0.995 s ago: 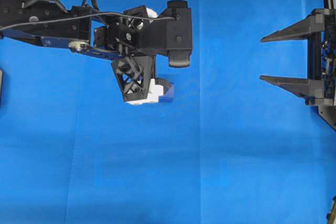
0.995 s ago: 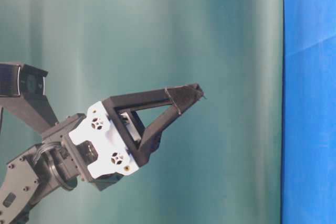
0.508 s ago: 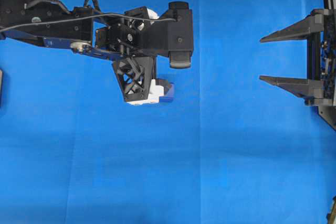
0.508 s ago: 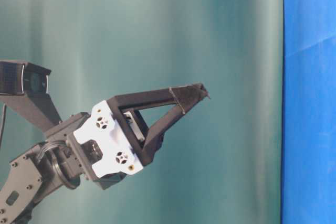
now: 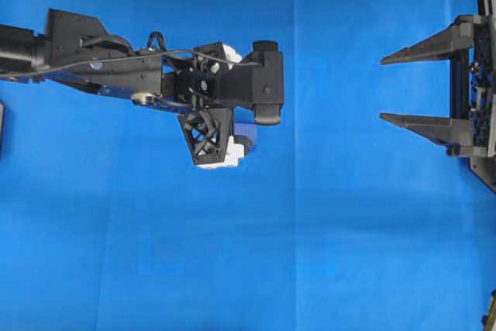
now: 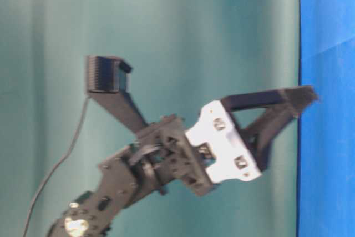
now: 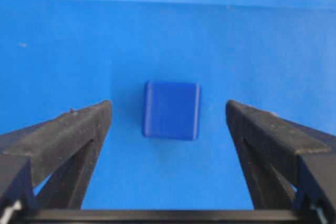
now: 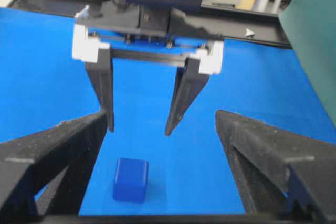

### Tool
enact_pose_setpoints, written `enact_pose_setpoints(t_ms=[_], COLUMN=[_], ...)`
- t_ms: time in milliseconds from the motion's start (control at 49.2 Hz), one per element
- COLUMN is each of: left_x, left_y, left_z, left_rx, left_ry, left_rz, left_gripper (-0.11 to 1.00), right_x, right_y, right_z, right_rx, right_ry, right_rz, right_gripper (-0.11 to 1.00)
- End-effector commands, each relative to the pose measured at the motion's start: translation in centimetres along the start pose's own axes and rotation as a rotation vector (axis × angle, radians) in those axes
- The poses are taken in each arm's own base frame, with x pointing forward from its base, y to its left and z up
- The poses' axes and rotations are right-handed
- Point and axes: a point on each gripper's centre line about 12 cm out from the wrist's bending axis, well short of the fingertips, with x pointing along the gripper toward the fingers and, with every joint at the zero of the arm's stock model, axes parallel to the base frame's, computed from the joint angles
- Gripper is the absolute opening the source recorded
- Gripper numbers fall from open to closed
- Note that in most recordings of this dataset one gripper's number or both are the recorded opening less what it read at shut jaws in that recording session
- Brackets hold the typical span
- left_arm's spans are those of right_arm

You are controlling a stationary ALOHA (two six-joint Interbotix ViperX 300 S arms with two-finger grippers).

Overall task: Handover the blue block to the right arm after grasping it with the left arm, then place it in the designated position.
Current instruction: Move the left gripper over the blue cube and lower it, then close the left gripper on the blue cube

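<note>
On the blue cloth (image 5: 232, 253) a small dark-blue cube (image 7: 171, 109) with rounded edges lay untouched between the left gripper's (image 7: 168, 116) wide-spread fingers, the right gripper (image 5: 391, 87) far right, also wide.

Smooth, slightly glossy plastic blue block (image 7: 171, 110) between matt, grainy black jaws, matt blue cloth (image 7: 220, 40) on the counter beneath, white plastic bracket (image 8: 86, 43) behind them

A blue cloth (image 5: 325, 253) below, apparently a teal backdrop (image 6: 166, 26) behind.
</note>
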Motion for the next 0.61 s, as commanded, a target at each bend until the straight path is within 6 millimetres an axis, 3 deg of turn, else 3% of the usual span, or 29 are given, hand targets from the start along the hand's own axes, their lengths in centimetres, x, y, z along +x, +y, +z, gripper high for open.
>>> enact_pose_setpoints(t_ms=[0, 589], left_x=[0.0, 7.4], left_y=[-0.1, -0.4], left_z=[0.4, -3.9], left_rx=[0.002, 0.001], left_ry=[-0.038, 0.043], left_rz=[-0.002, -0.006], left_gripper=[0.93, 0.93], right_x=[0.3, 0.7], right_y=[0.0, -0.1], right_z=[0.8, 0.1], right_rx=[0.0, 0.0], right_ry=[-0.02, 0.008], right_rz=[-0.001, -0.006], right_gripper=[0.97, 0.97])
